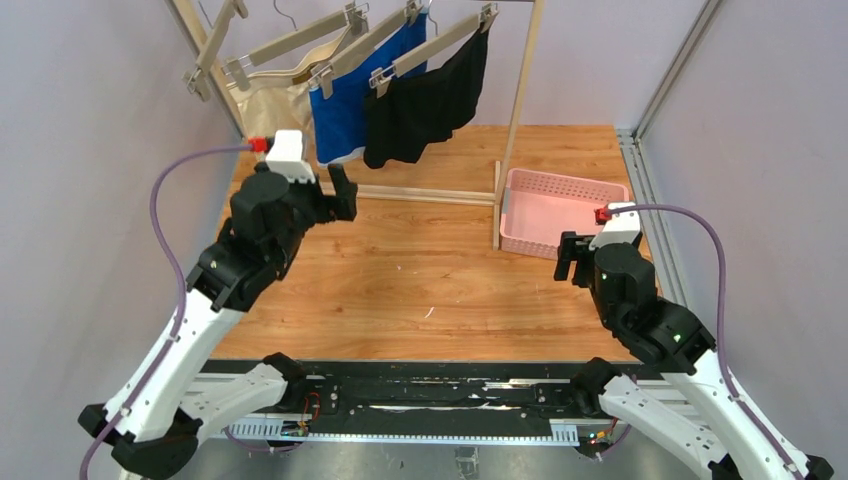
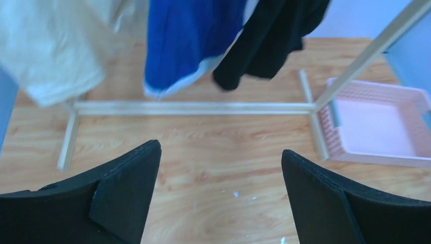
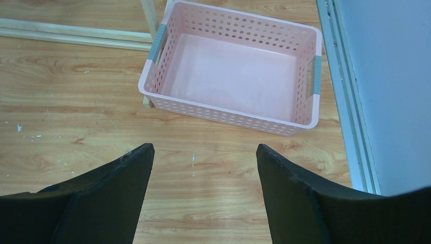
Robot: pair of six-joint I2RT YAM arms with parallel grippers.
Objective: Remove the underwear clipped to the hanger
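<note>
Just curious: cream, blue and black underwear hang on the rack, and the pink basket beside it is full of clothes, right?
No: the pink basket is empty, as the right wrist view shows. The cream pair, blue pair and black pair do hang on the rack.

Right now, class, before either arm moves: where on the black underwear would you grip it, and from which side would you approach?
Probably the loose bottom corner of the black underwear, coming from the near side with the open left gripper. Its top edge is clipped to the hanger, while the lower cloth hangs free above the table, so a pull downward and toward the near side should work.
</note>
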